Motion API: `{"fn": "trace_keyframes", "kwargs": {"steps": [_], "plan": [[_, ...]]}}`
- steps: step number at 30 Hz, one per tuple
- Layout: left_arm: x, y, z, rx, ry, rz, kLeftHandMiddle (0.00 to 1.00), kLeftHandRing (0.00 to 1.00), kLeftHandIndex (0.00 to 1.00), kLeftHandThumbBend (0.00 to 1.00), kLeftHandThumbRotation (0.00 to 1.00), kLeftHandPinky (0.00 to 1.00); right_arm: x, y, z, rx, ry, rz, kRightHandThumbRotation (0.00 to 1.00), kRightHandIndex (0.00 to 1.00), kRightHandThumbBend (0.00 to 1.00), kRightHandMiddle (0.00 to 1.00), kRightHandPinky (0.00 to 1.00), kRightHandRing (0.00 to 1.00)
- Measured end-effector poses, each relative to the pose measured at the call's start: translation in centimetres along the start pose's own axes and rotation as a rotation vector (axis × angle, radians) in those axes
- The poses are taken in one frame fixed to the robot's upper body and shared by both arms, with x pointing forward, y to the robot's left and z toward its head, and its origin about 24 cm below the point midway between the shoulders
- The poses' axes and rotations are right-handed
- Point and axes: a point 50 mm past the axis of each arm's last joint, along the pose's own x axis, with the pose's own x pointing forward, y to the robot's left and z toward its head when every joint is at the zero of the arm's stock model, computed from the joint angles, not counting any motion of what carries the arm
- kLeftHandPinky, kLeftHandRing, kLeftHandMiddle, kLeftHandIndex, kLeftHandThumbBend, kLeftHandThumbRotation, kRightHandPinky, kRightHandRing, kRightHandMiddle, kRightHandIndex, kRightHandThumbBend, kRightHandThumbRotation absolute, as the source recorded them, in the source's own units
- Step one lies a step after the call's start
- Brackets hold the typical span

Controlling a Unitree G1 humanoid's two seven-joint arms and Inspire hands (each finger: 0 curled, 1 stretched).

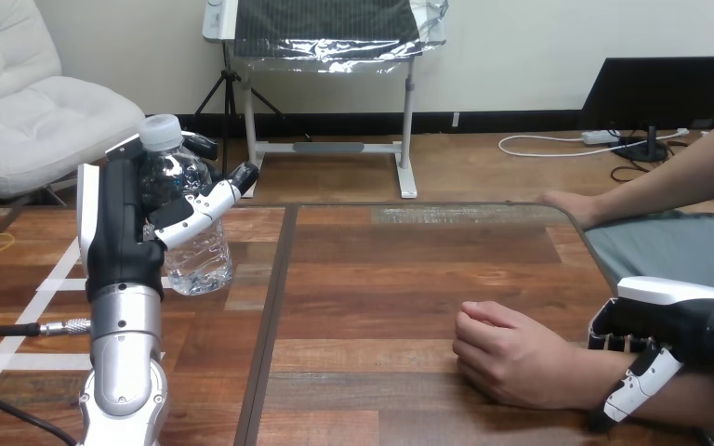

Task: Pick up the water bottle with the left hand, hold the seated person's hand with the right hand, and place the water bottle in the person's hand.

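Head view: left hand [116, 232] clamped on the water bottle [197, 260], near the table [381, 279] left edge. Can't tell if the right hand [669, 321] at the person's wrist [578, 373] actually grips; I'd firm that up first.

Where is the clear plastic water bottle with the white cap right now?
Head view, left side: the water bottle is upright in the robot's left hand, over the wooden table, far from the person's hand at lower right.

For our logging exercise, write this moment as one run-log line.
left hand: shut on water bottle, raised off table | right hand: curled round person's wrist | person's hand: fisted, on table | handover: not yet
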Motion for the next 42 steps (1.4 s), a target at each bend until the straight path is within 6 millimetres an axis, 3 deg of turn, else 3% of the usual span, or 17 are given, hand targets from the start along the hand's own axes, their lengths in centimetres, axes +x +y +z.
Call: {"fn": "trace_keyframes", "kwargs": {"steps": [27, 42], "plan": [[0.0, 0.0, 0.0, 0.0, 0.0, 0.0, 0.38, 0.31, 0.43, 0.62, 0.0, 0.26, 0.12, 0.08, 0.14, 0.003, -0.004, 0.002, 0.21, 0.45, 1.0, 0.46, 0.31, 0.39], [0.0, 0.0, 0.0, -0.001, 0.0, 0.0, 0.37, 0.31, 0.43, 0.62, 0.0, 0.26, 0.18, 0.13, 0.19, 0.007, -0.001, 0.007, 0.09, 0.49, 1.0, 0.53, 0.37, 0.46]]}}
